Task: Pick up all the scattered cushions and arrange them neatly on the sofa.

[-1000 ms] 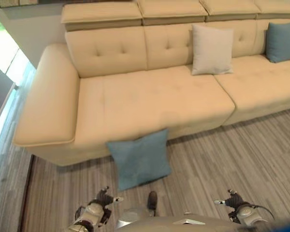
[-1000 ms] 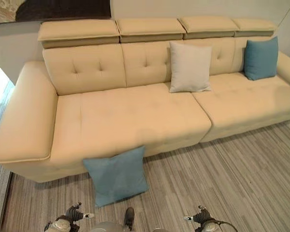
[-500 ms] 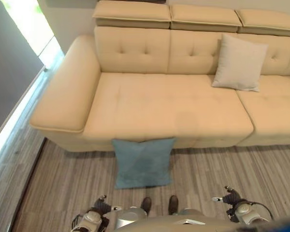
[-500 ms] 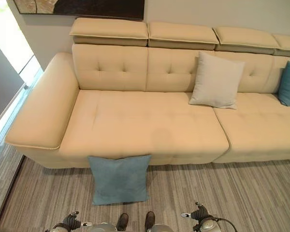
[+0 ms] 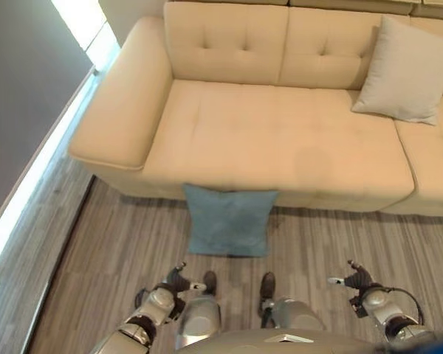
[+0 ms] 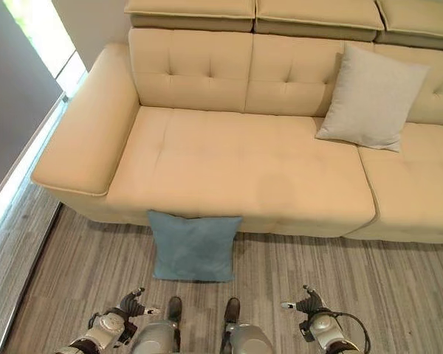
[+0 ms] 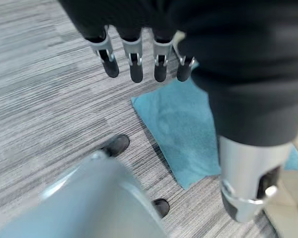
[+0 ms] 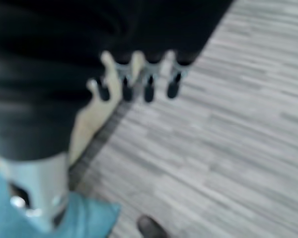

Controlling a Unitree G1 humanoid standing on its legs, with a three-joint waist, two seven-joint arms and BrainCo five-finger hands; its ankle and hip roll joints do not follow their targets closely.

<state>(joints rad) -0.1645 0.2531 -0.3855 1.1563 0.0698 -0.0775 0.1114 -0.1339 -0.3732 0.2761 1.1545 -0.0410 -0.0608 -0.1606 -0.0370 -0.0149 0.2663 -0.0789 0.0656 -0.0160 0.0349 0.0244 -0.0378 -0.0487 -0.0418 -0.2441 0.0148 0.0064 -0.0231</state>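
Sofa [image 6: 244, 162] runs out of view on its right, a pale cushion [image 6: 371, 97] propped against its backrest. On the floor [image 6: 399, 280] a blue cushion [image 6: 194, 246] leans against the sofa front, its upper edge touching the seat base. Left hand [image 5: 176, 281] and right hand [image 5: 357, 280] hang low over the floor, fingers [image 7: 134, 62] straight and empty, apart from both cushions.

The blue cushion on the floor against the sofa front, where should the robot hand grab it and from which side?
Probably by its two side edges, coming from the robot's side. The blue cushion leans with its top edge against the sofa front, its broad face toward the robot, both sides free. The left robot hand and right robot hand hang open and low, one to each side.
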